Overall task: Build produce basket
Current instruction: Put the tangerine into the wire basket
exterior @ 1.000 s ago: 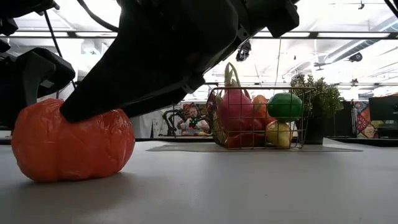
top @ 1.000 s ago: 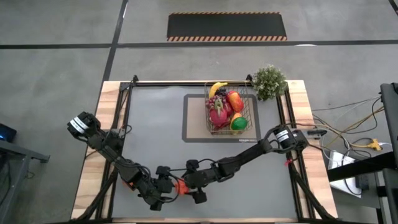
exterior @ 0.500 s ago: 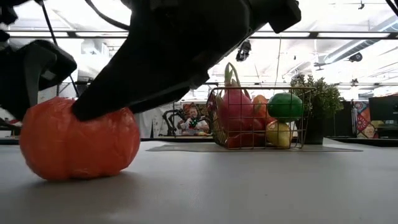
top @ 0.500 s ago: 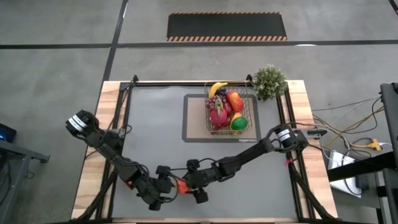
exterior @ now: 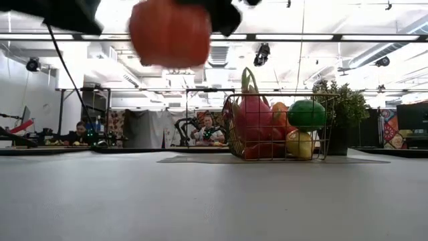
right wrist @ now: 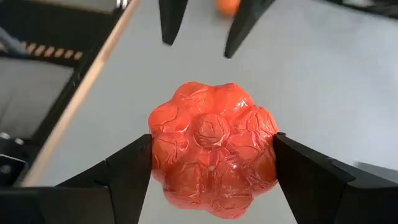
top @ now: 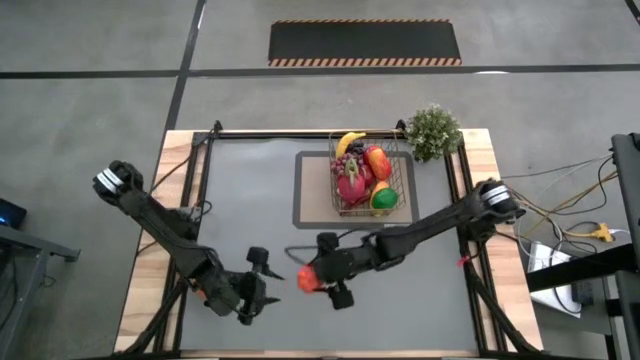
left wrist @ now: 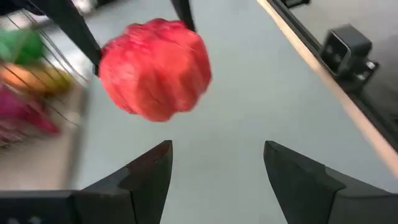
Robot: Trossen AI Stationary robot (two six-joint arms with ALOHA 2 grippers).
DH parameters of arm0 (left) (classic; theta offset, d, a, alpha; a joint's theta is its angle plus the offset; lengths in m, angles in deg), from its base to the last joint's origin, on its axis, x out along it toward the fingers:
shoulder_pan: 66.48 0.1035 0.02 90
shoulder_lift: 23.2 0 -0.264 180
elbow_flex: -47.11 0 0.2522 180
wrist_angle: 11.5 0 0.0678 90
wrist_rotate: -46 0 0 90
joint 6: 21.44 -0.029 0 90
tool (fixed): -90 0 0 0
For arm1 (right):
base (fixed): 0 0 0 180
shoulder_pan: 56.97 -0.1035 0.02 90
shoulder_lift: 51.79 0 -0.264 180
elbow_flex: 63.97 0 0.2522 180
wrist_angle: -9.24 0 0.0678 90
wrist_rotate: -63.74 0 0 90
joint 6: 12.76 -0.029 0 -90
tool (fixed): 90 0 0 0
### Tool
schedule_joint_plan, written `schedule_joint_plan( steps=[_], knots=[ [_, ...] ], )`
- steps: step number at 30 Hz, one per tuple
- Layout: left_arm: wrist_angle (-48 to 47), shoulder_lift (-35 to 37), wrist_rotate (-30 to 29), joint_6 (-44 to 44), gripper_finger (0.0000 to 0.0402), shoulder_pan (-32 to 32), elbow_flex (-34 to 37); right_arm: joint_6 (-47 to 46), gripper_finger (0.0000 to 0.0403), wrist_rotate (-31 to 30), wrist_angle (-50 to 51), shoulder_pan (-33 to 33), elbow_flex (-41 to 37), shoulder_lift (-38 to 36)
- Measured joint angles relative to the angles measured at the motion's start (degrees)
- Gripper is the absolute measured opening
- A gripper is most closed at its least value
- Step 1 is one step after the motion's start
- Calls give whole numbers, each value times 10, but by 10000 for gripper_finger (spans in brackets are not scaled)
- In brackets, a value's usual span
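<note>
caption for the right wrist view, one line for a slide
Right gripper shut on the lumpy red-orange fruit, lifted above the grey table, left gripper open beyond.

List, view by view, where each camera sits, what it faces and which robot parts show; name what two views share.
High: overhead, looking straight down; both arms, basket.
Low: table height, looking level across at the basket and plant; dark gripper parts at the top.
Left wrist: on the left arm, over its open fingers.
Right wrist: on the right arm; right gripper clamps the red-orange fruit.
All four show that fruit.
</note>
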Motion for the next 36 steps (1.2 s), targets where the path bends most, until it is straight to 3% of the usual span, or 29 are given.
schedule_joint_plan(
  steps=[5, 12, 15, 26, 36],
  knots=[
    [1, 36, -42, -77, 234, 3, 0, -33, 287, -38, 41, 19, -21, -88],
    [1, 71, -102, -144, 235, 7, 0, -137, 287, -199, 129, 49, -72, -200],
    [2, 81, -123, -163, 235, 7, 1, -179, 287, -238, 154, 67, -109, -248],
    [2, 92, -175, -176, 235, 11, 2, -272, 287, -250, 189, 204, -273, -395],
    [2, 92, -176, -176, 235, 18, 2, -277, 287, -236, 139, 307, -349, -406]
  ],
)
